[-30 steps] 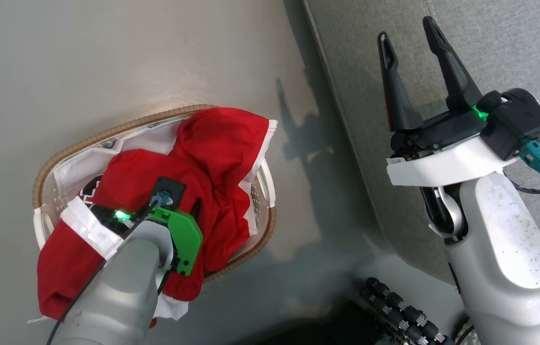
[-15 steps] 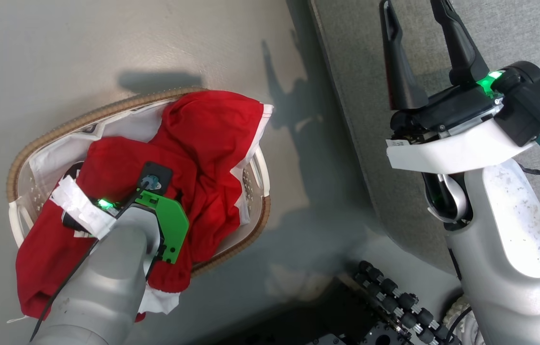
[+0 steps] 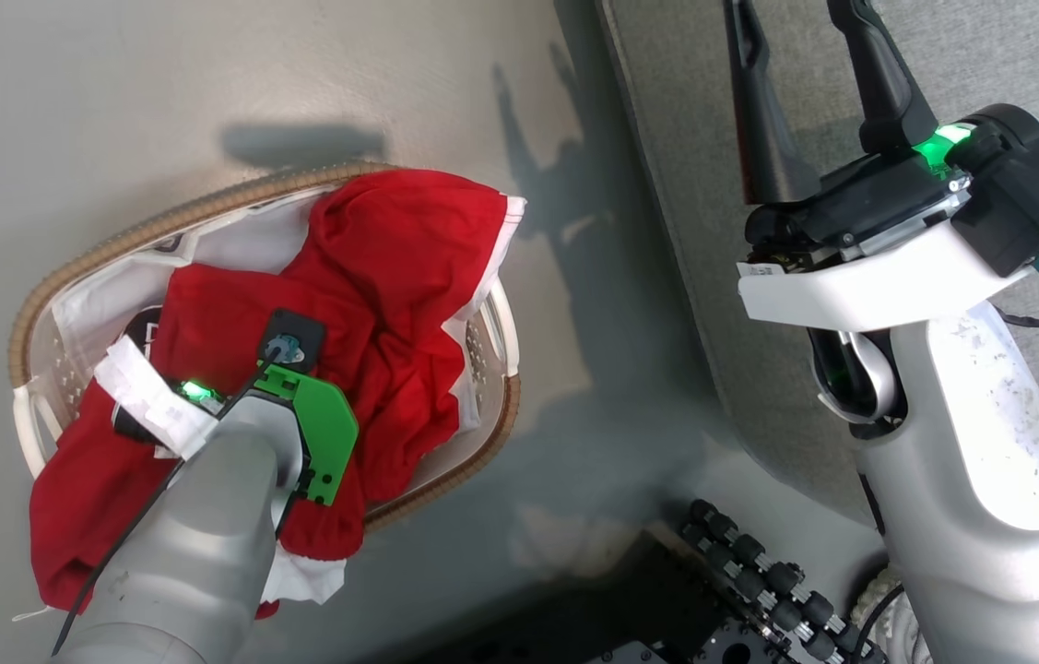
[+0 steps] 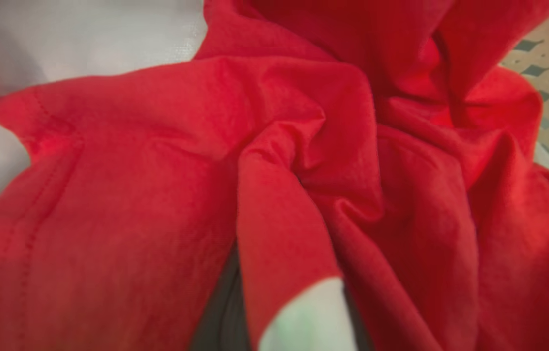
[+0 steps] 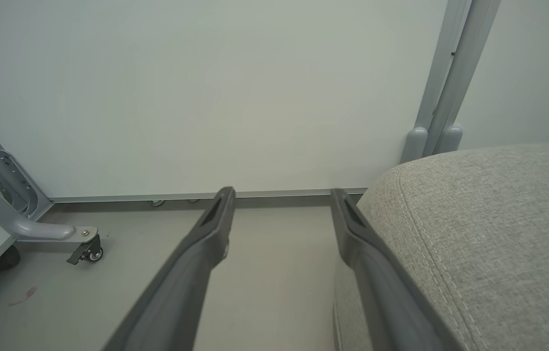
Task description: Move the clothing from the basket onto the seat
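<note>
**Item 1. Left pincer** (image 4: 284,302). We recorded it clenched on a fold of the clothing (image 3: 408,267), its dark fingers sunk in the red cloth. In the left wrist view the fold rose between them, with a white panel at its foot.

**Item 2. Clothing.** Red garments with white edging were heaped around and beneath the left pincer, inside the basket (image 3: 233,198). One end spilled over the rim on the robot's side.

**Item 3. Basket.** White and perforated, with a brown woven rim and a white liner (image 3: 242,244). It stood on the floor (image 3: 159,83) directly under the left pincer, well apart from the right pincer.

**Item 4. Right pincer** (image 3: 809,83). Released and empty, with its fingers spread wide, it was raised at the edge of the seat (image 3: 989,55). Grey upholstery lay just beside its right finger, and bare floor showed between the two fingers.

**Item 5. Writing.** A black patch (image 3: 143,327) with white marking showed on the clothing, left of the left pincer's wrist; we could not read it. A small white label (image 3: 763,270) at the base of the right pincer carried print too small to read.
</note>
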### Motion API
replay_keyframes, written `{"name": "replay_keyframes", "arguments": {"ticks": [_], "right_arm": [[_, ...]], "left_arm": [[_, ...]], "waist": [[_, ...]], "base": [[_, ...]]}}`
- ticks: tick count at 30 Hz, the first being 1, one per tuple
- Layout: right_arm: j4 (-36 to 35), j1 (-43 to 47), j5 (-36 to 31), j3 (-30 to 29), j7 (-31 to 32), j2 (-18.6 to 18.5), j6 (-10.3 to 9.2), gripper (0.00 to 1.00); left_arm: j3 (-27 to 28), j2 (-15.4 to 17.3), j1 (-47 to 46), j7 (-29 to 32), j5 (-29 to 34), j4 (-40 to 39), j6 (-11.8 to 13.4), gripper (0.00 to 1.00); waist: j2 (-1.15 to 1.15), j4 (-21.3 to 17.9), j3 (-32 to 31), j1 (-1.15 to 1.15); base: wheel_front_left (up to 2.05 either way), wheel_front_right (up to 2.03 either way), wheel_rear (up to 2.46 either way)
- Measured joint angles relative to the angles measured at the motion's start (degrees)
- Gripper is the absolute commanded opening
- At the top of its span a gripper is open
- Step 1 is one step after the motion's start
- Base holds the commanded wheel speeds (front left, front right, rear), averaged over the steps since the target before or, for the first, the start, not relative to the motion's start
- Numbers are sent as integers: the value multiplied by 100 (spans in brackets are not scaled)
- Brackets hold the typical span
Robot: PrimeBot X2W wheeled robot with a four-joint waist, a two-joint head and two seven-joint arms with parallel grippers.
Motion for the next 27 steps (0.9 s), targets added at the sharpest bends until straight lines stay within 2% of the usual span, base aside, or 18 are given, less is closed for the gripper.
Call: {"name": "replay_keyframes", "arguments": {"ticks": [17, 27], "right_arm": [[528, 422, -255, -140, 0, 7, 0, 100], [756, 824, -336, -191, 0, -185, 1, 100]], "left_arm": [[-116, -185, 420, -969, -352, -244, -124, 0], [-298, -192, 943, -1070, -769, -1154, -129, 0]], "waist": [[0, 253, -1051, 0], [0, 584, -1871, 0]], "base": [[0, 0, 0], [0, 0, 0]]}}
